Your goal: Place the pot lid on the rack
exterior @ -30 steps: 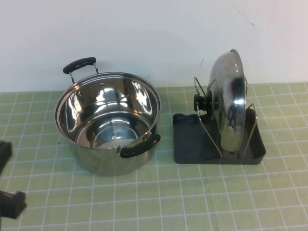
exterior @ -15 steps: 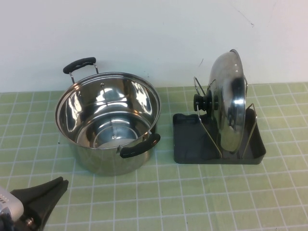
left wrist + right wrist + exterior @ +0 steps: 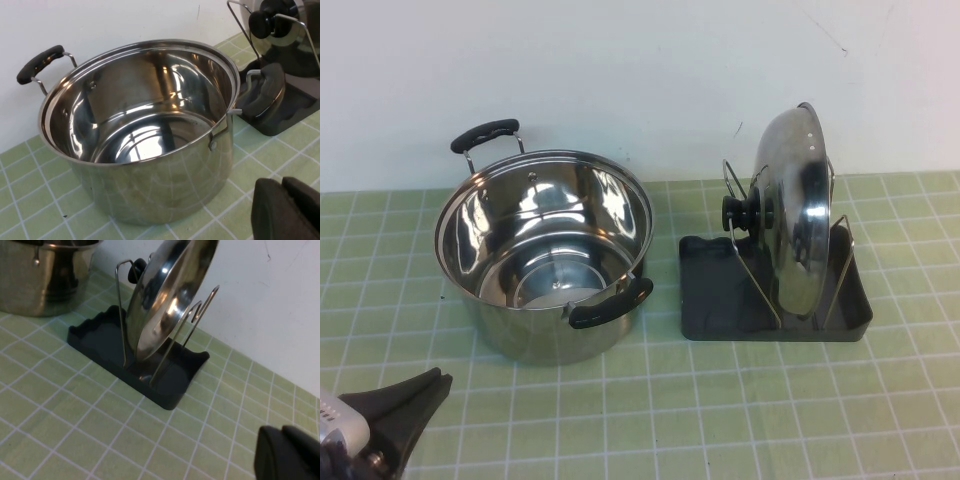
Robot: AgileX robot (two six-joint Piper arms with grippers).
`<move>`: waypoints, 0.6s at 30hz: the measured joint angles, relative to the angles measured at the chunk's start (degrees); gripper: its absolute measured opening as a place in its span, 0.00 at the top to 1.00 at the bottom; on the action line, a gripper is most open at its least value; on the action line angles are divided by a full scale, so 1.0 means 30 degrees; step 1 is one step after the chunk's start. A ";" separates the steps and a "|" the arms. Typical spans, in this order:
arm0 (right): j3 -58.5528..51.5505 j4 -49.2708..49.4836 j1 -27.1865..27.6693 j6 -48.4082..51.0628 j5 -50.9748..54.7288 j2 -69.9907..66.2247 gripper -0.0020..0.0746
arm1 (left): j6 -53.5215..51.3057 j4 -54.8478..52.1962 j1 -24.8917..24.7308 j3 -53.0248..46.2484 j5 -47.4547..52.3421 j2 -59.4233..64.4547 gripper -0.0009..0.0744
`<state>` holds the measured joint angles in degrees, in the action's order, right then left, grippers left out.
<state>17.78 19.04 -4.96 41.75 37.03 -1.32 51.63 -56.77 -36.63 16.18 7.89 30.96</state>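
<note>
The shiny steel pot lid (image 3: 802, 215) stands on edge in the rack (image 3: 712, 292), held between the wire loops, its black knob (image 3: 739, 213) facing the pot. It also shows in the right wrist view (image 3: 167, 295), upright in the dark grey tray (image 3: 107, 335), and at the edge of the left wrist view (image 3: 295, 42). My left gripper (image 3: 438, 383) is shut and empty, well above the table at the front left, short of the pot; its fingers (image 3: 272, 210) are pressed together. My right gripper (image 3: 283, 434) is shut and empty, over the mat at some distance from the rack, and out of the high view.
The deep steel pot (image 3: 545, 250) with two black handles stands open and empty left of the rack (image 3: 300, 106), and shows large in the left wrist view (image 3: 140, 130). A white wall runs behind. Green tiled mat (image 3: 720, 400) covers the table.
My left gripper has swung in from the left edge to the front left corner, then drawn back slightly. The lid, rack and pot have not moved.
</note>
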 joint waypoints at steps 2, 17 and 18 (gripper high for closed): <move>0.0000 0.0000 0.0000 0.0000 0.0000 0.0000 0.98 | 0.0000 -0.0006 0.0000 0.0000 0.0041 0.0000 0.99; 0.0000 0.0045 0.0000 0.0000 -0.0032 0.0000 0.98 | 0.4050 -0.0569 0.0042 -0.0166 0.1404 -0.0436 0.99; 0.0000 0.0043 0.0000 0.0000 -0.0032 0.0000 0.98 | 0.5017 -0.0831 0.0143 -0.0256 0.1495 -0.0666 0.99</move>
<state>17.78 19.17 -4.96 41.75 36.93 -1.32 66.68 -59.27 -36.20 15.41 12.37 28.96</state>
